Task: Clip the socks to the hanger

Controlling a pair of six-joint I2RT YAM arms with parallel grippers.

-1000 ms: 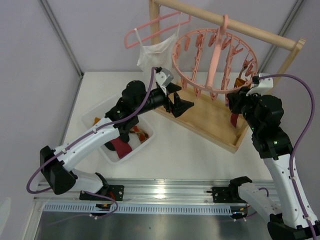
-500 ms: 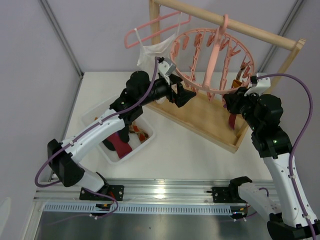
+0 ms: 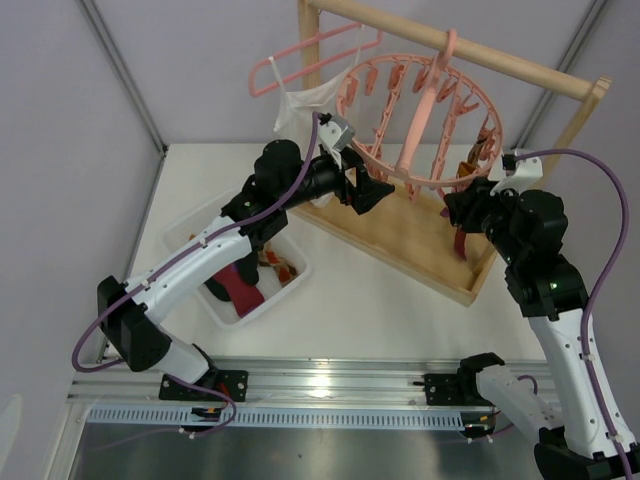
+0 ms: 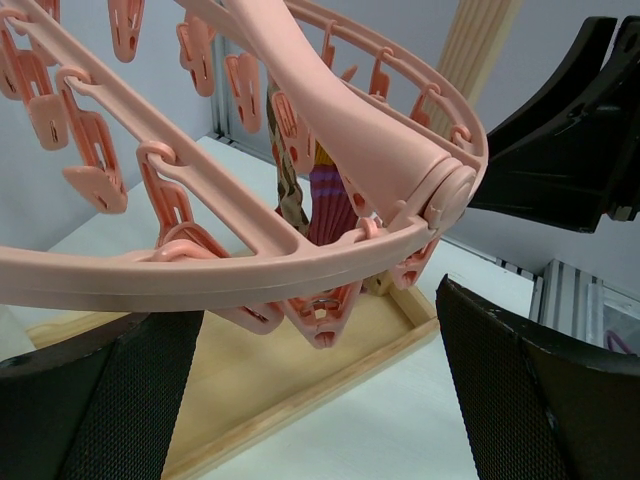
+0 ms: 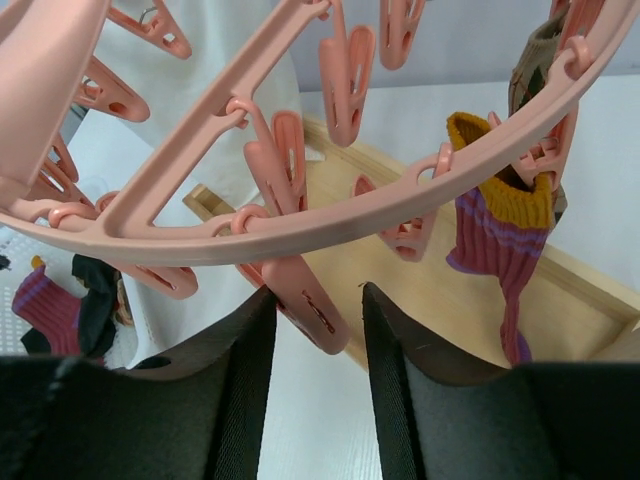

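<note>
The round pink hanger [image 3: 414, 130] hangs tilted by its hook from the wooden bar [image 3: 500, 62], with many clips [image 4: 320, 315] under its rings. A purple sock [image 5: 490, 240] with a mustard cuff and a tan argyle sock [image 5: 530, 60] hang clipped at its rim. The left gripper [image 3: 362, 183] is wide open, close at the outer ring. The jaws of the right gripper [image 5: 317, 292] stand slightly apart, with one clip [image 5: 305, 300] between them.

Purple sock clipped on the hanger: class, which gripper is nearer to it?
Right. The right gripper is just beside the purple sock, under the hanger; the left gripper is at the opposite side of the ring.
</note>
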